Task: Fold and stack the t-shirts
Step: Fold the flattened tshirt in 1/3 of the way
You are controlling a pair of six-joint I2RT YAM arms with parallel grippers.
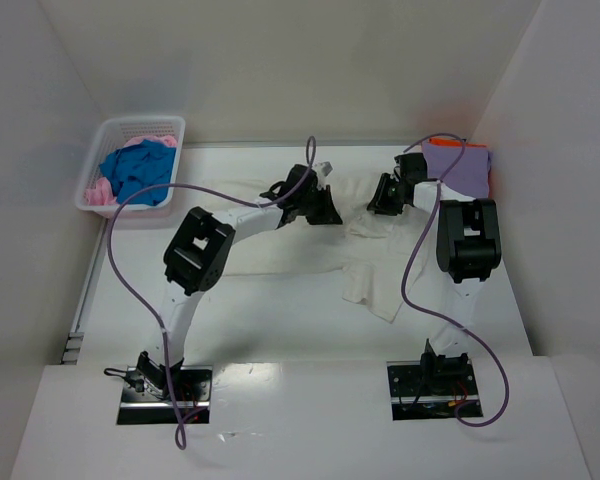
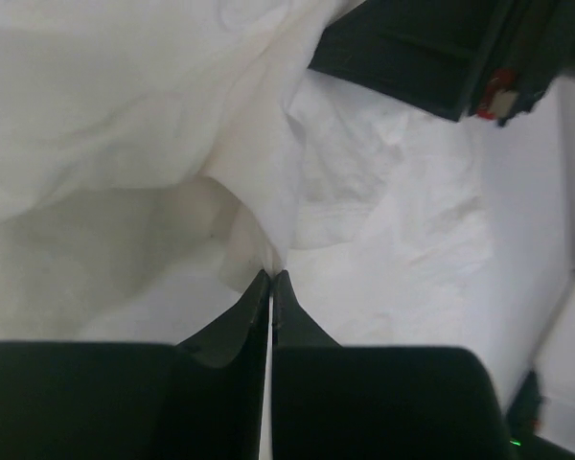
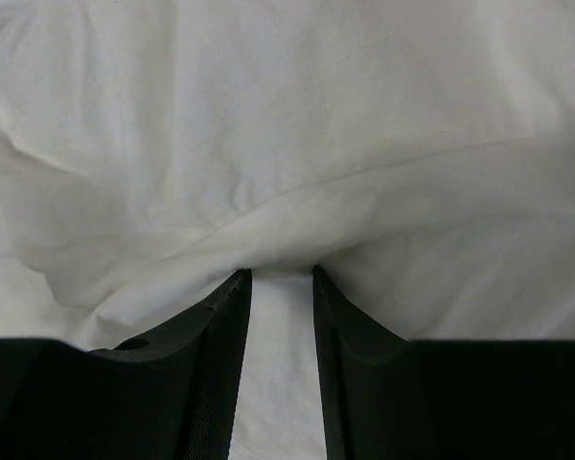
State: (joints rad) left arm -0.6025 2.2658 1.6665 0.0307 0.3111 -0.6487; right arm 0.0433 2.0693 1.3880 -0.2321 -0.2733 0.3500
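Note:
The large cream-white t-shirt (image 1: 372,287) lies crumpled across the middle of the table. My left gripper (image 1: 329,209) is over its middle, and in the left wrist view it (image 2: 271,275) is shut on a thin fold of this shirt (image 2: 125,115). My right gripper (image 1: 380,204) is just to the right. In the right wrist view its jaws (image 3: 282,273) stand narrowly apart with a fold of the shirt (image 3: 287,125) lying beneath the tips. A lavender-purple t-shirt (image 1: 460,164) lies folded on an orange one (image 1: 450,143) at the far right.
A white lattice basket (image 1: 98,140) at the far left holds a blue t-shirt (image 1: 138,168) and a pink one (image 1: 101,191). White walls close in on the left, back and right. Purple cables loop over both arms. The right arm's body (image 2: 431,48) shows in the left wrist view.

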